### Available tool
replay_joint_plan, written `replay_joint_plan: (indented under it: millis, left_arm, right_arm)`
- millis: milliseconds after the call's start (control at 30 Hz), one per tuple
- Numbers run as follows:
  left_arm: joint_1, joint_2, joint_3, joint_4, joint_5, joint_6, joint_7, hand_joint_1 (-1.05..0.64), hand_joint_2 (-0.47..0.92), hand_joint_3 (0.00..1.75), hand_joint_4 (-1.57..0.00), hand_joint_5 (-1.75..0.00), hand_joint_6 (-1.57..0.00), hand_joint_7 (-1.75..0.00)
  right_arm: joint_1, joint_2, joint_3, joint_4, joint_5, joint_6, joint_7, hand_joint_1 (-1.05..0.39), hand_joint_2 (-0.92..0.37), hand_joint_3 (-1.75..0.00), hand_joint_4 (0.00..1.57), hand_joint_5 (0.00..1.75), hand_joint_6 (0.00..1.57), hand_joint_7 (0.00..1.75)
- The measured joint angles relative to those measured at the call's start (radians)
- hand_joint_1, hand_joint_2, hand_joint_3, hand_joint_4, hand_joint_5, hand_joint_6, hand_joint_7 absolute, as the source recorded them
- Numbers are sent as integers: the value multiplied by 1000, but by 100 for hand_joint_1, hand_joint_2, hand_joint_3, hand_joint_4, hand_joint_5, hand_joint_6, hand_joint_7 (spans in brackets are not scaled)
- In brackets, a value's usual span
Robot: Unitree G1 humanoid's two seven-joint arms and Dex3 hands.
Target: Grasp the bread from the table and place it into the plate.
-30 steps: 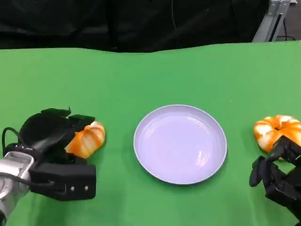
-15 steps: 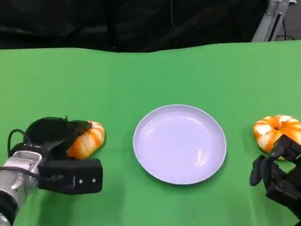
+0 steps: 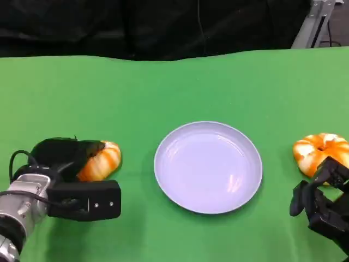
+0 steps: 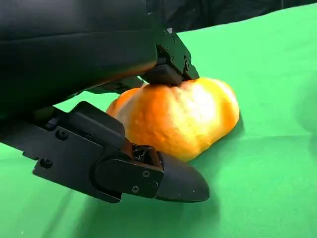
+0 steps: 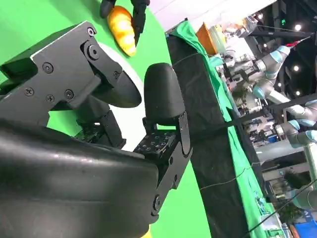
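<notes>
Bread lies on the green table at the near left, an orange-and-white striped piece, one of two on the cloth. The left hand is open around it: in the left wrist view its upper fingers are at the top of the bread while a lower finger lies along the cloth just under its near side, so the piece is between them but not yet held, its underside still on the table. In the head view, black fingers cover the bread's left half and leave the right end bare.

To its right, at the middle of the table and apart from the bread, sits one round white plate, with nothing in it. Well to the right of the plate, near the table's right edge, lies the second bread, a ring-shaped orange-and-white piece. The right hand is just on the near side of that second bread, its fingertips at the bread's near edge; whether they touch it I cannot tell. Its fingers look curled with nothing seen between them, but I cannot tell how far they are drawn in. The right wrist view shows that hand's own fingers close up, with the plate behind them and the first bread far off between the left hand's open fingers.

Beyond the table's far edge hangs a black curtain.
</notes>
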Motion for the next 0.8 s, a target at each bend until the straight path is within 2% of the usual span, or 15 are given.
replay_joint_plan:
  millis: [100, 200, 233, 267, 300, 367, 400, 433, 500, 533, 567, 600, 633, 667, 800]
  left_arm:
    - [-1, -4, -4, 7, -6, 1, 1, -86, 92, 27, -47, -3, -49, -1]
    - [-3, -11, -5, 12, -15, 3, 1, -73, 92, 25, -53, -4, -54, -3]
    - [-2, -13, -4, 13, -23, 3, 1, -65, 92, 25, -57, -6, -57, -4]
    - [-3, -15, -3, 14, -30, 4, 2, -49, 92, 28, -65, -7, -64, -5]
    - [-2, -16, -2, 15, -36, 5, 6, -43, 92, 29, -68, -7, -66, -6]
    - [-2, -22, 0, 18, -47, 6, 20, -28, 92, 35, -85, -13, -77, -8]
    - [-2, -28, 4, 21, -53, 6, 29, -24, 92, 32, -92, -25, -87, -8]
    - [-2, -34, 10, 24, -65, 5, 35, -20, 92, 17, -85, -69, -101, -7]
    - [-2, -40, 20, 29, -87, 5, 43, -16, 92, 14, -71, -123, -115, -13]
    - [-2, -43, 23, 30, -95, 5, 44, -15, 92, 23, -66, -153, -90, -84]
    - [-3, -44, 29, 30, -104, 6, 46, -14, 92, 27, -66, -164, -73, -128]
    - [-3, -45, 34, 30, -113, 6, 52, -14, 92, 31, -68, -169, -64, -151]
    - [-3, -46, 37, 30, -117, 5, 67, -15, 92, 33, -68, -172, -58, -165]
    - [-3, -47, 37, 30, -118, 3, 85, -15, 92, 36, -68, -173, -56, -170]
    - [10, -52, 41, 30, -124, -30, 156, -14, 91, 43, -64, -175, -50, -174]
  right_arm:
    - [2, 0, 0, -2, 0, 0, 0, -4, -44, -136, 88, 175, 79, 157]
    - [6, 0, 0, -5, 0, 1, 0, -5, -44, -136, 88, 175, 79, 157]
    - [7, 0, 0, -5, 0, 1, 0, -5, -45, -135, 88, 175, 79, 157]
    - [7, 0, 0, -5, 0, 1, 0, -5, -45, -135, 88, 175, 79, 157]
    - [7, 0, -1, -5, 0, 1, 0, -5, -45, -135, 88, 175, 79, 157]
    - [8, 0, -1, -5, 1, 1, 1, -5, -46, -134, 88, 175, 79, 157]
    - [8, 0, -1, -5, 2, 1, 2, -5, -46, -133, 88, 175, 79, 156]
    - [8, 0, -1, -5, 2, 1, 2, -5, -47, -133, 87, 175, 79, 156]
    - [8, 0, -1, -5, 2, 1, 3, -5, -47, -132, 87, 175, 79, 156]
    - [8, 0, -2, -5, 2, 1, 3, -5, -48, -132, 87, 175, 79, 156]
    - [8, 0, -2, -5, 2, 1, 3, -5, -48, -131, 87, 175, 79, 156]
    - [8, 0, -2, -5, 2, 1, 3, -5, -48, -131, 87, 175, 79, 156]
    - [8, 0, -2, -5, 2, 1, 3, -5, -48, -131, 87, 175, 79, 156]
    - [8, 0, -2, -5, 1, 1, 3, -5, -48, -131, 87, 175, 79, 156]
    - [8, 0, -2, -6, 1, 1, 3, -5, -48, -130, 88, 175, 79, 156]
